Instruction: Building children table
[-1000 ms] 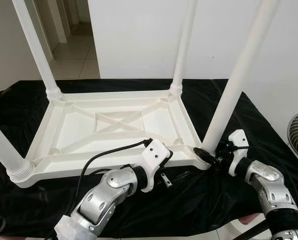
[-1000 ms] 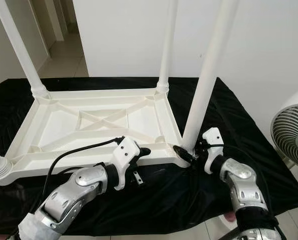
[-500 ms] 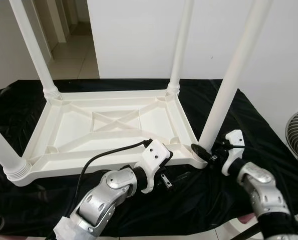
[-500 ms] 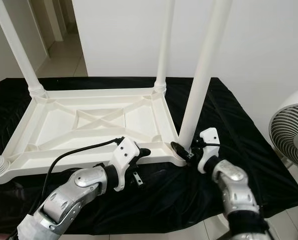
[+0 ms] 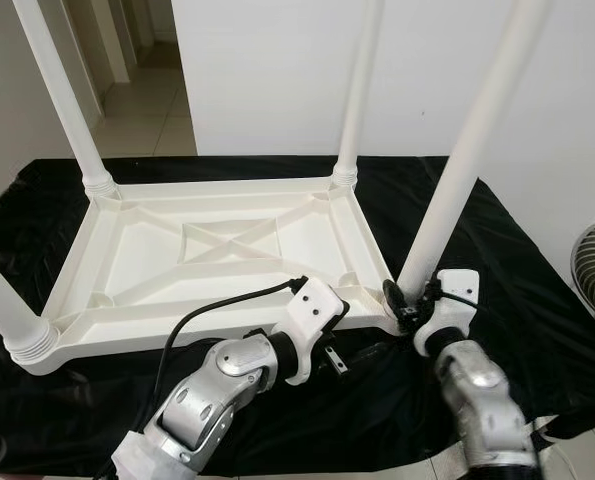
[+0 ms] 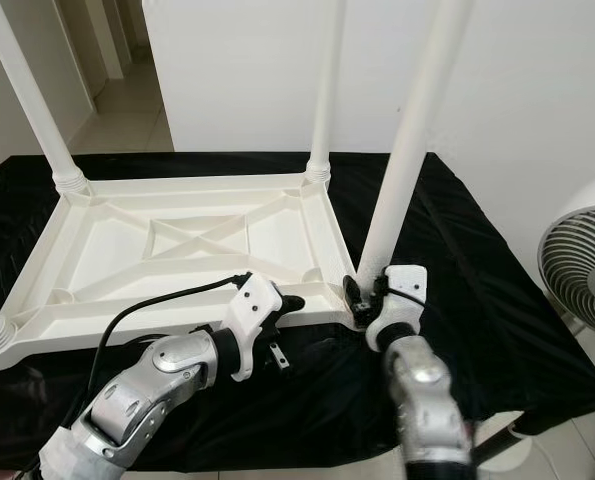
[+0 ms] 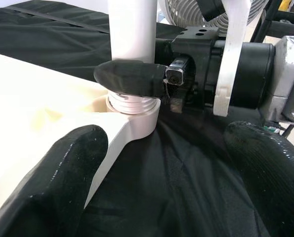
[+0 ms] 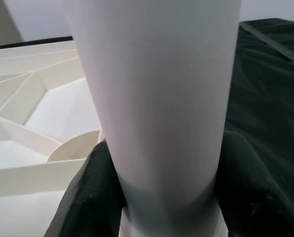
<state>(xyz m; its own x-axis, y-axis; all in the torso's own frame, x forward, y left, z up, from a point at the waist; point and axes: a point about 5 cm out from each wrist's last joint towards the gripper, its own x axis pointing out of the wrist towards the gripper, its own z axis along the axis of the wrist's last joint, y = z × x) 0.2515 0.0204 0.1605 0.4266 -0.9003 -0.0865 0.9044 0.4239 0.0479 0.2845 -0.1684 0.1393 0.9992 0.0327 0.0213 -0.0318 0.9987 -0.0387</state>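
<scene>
A white plastic children's table [image 5: 157, 318] lies upside down on a black cloth, its four legs pointing up. My right gripper [image 5: 405, 298] is shut on the near right leg [image 5: 467, 160] just above its threaded base; in the right wrist view the leg [image 8: 156, 108] stands between the black fingers [image 8: 87, 197]. My left gripper [image 5: 352, 330] hovers open at the table's front edge, beside that corner. In the left wrist view its fingers [image 7: 67, 182] are spread wide, with the leg's socket [image 7: 134, 116] ahead.
The black cloth [image 6: 477, 290] covers a low surface and ends close to my arms. A white fan [image 6: 582, 265] stands on the floor at the right. A white wall rises behind the table, and a tiled hallway [image 5: 142, 90] opens at the back left.
My right forearm has swung in from the right and now reaches up from below, its gripper still at the leg's base. The left arm has stayed put. The camera shifted slightly.
</scene>
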